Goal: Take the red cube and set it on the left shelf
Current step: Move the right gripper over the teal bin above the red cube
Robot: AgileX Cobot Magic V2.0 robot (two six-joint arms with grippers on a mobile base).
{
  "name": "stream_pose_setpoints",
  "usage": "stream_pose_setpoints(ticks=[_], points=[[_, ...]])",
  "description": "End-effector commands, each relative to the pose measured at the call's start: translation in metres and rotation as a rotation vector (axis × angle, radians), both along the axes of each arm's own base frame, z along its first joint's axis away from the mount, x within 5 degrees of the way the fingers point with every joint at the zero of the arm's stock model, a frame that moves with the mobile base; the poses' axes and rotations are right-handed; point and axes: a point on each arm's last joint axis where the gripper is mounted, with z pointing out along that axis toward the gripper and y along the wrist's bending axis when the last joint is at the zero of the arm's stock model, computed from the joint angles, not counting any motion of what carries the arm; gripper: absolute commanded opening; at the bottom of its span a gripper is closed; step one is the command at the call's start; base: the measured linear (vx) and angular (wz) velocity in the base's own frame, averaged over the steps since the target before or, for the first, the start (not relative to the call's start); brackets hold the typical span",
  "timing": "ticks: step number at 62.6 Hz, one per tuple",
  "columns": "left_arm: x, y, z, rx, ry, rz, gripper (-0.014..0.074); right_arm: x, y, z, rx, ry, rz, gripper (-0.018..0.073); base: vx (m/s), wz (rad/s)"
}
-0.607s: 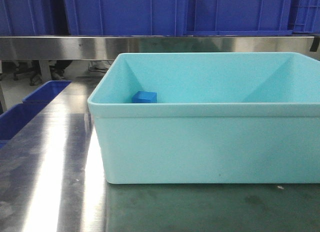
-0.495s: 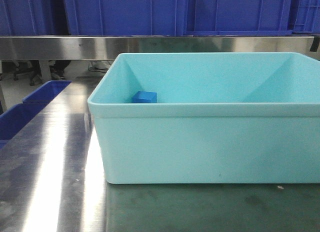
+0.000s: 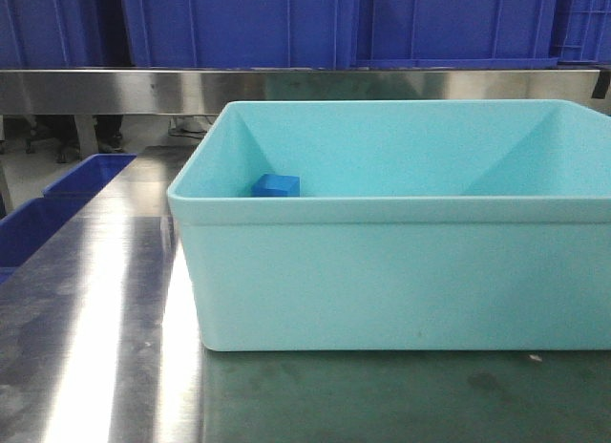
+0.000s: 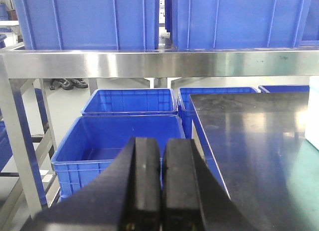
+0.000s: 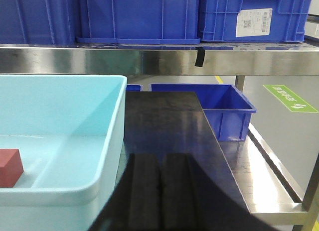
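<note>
0 of the task's 2 steps looked done to me at this moment: the pick had not begun, so the place had not either. On the right wrist feed the red cube (image 5: 10, 167) lay on the floor of the light teal tub (image 5: 65, 196), close behind the tub's near wall and partly cut off by the left edge of the view, with nothing touching it. The right gripper (image 5: 159, 164) had its 2 dark pads pressed together with no visible gap and nothing between them. It sat outside the tub, beside the near right corner and over the dark table top (image 5: 164, 116). The left gripper (image 4: 160, 146) was slightly open and empty, pointing toward the left shelf (image 4: 149, 64), whose steel rail carried dark-blue crates (image 4: 84, 19) above, with more crates below. The front camera showed neither arm. It showed only 1 blue cube (image 3: 276, 184) inside the tub near the left wall, and I could not see the red cube there, presumably because the near wall hid it. I judged that everything remained: spread a gripper, reach over the rim, close on the red cube, lift it clear and carry it to the shelf.
</note>
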Motion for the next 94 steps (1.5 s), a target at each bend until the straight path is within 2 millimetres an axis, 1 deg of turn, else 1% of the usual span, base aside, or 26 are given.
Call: stream_pose_setpoints(ticks=[1, 12, 18, 24, 28, 31, 32, 36, 38, 39, 40, 41, 43, 45, 50, 56, 60, 63, 69, 73, 76, 82, 86, 89, 94], points=[[0.000, 0.000, 0.000, -0.019, -0.069, -0.003, 0.0090, -0.003, 0.000, 0.016, -0.022, -0.120, -0.006, 0.0017, 0.00, 0.00], [0.000, 0.000, 0.000, -0.019, -0.069, -0.003, 0.0090, -0.003, 0.000, 0.018, -0.023, -0.141, -0.007, 0.0017, 0.00, 0.00], [0.000, 0.000, 0.000, -0.019, -0.069, -0.003, 0.0090, -0.004, 0.000, 0.022, -0.026, -0.188, -0.007, 0.0017, 0.00, 0.00], [0.000, 0.000, 0.000, -0.019, -0.069, -0.003, 0.0090, -0.006, 0.000, 0.031, -0.030, -0.270, -0.009, 0.0017, 0.00, 0.00], [0.000, 0.000, 0.000, -0.019, -0.069, -0.003, 0.0090, -0.009, 0.000, 0.043, -0.028, -0.331, -0.009, 0.0017, 0.00, 0.00], [0.000, 0.000, 0.000, -0.019, -0.069, -0.003, 0.0090, -0.013, 0.000, 0.057, -0.029, -0.348, -0.009, 0.0017, 0.00, 0.00], [0.000, 0.000, 0.000, -0.019, -0.069, -0.003, 0.0090, -0.015, 0.000, 0.065, -0.028, -0.343, -0.009, 0.0017, 0.00, 0.00], [0.000, 0.000, 0.000, -0.019, -0.069, -0.003, 0.0090, -0.018, 0.001, 0.083, -0.026, -0.295, -0.007, 0.0017, 0.00, 0.00], [0.000, 0.000, 0.000, -0.019, -0.069, -0.003, 0.0090, -0.020, 0.001, 0.095, -0.025, -0.264, -0.006, 0.0017, 0.00, 0.00], [0.000, 0.000, 0.000, -0.019, -0.069, -0.003, 0.0090, -0.022, 0.001, 0.104, -0.025, -0.265, -0.006, 0.0017, 0.00, 0.00], [0.000, 0.000, 0.000, -0.019, -0.069, -0.003, 0.0090, -0.021, 0.001, 0.108, -0.023, -0.231, -0.005, 0.0017, 0.00, 0.00], [0.000, 0.000, 0.000, -0.018, -0.067, -0.003, 0.0090, -0.023, 0.001, 0.117, -0.022, -0.230, -0.005, 0.0017, 0.00, 0.00], [0.000, 0.000, 0.000, -0.018, -0.067, -0.003, 0.0090, -0.021, 0.001, 0.129, -0.017, -0.172, -0.003, 0.0017, 0.00, 0.00], [0.000, 0.000, 0.000, -0.018, -0.067, -0.003, 0.0090, -0.022, 0.001, 0.143, -0.009, -0.153, 0.000, 0.0017, 0.06, -0.35], [0.000, 0.000, 0.000, -0.018, -0.067, -0.003, 0.0090, -0.017, 0.003, 0.168, 0.019, -0.061, 0.035, 0.0017, 0.01, -0.03], [0.000, 0.000, 0.000, -0.018, -0.067, -0.003, 0.0090, -0.003, 0.009, 0.194, 0.070, 0.031, 0.138, 0.0017, -0.02, 0.14], [0.000, 0.000, 0.000, -0.018, -0.067, -0.003, 0.0090, 0.012, 0.016, 0.206, 0.094, 0.114, 0.206, 0.0017, -0.01, 0.08], [0.000, 0.000, 0.000, -0.018, -0.067, -0.003, 0.0090, 0.025, 0.021, 0.213, 0.102, 0.186, 0.256, 0.0017, 0.00, 0.00], [0.000, 0.000, 0.000, -0.018, -0.067, -0.003, 0.0090, 0.059, 0.038, 0.220, 0.087, 0.329, 0.351, 0.0018, 0.00, 0.00], [0.000, 0.000, 0.000, -0.018, -0.067, -0.003, 0.0090, 0.079, 0.051, 0.221, 0.075, 0.388, 0.402, 0.0023, 0.00, 0.00], [0.000, 0.000, 0.000, -0.018, -0.067, -0.003, 0.0090, 0.096, 0.064, 0.218, 0.061, 0.438, 0.447, 0.0023, 0.00, 0.00], [0.000, 0.000, 0.000, -0.018, -0.067, -0.003, 0.0090, 0.121, 0.087, 0.216, 0.037, 0.499, 0.513, 0.0023, 0.00, 0.00], [0.000, 0.000, 0.000, -0.018, -0.067, -0.003, 0.0090, 0.140, 0.106, 0.208, 0.014, 0.563, 0.549, 0.0023, 0.00, 0.00], [0.000, 0.000, 0.000, -0.018, -0.067, -0.003, 0.0090, 0.151, 0.116, 0.201, -0.001, 0.607, 0.567, 0.0023, 0.00, 0.00], [0.000, 0.000, 0.000, -0.018, -0.067, -0.003, 0.0090, 0.172, 0.133, 0.185, -0.010, 0.714, 0.571, 0.0023, 0.00, 0.00]])
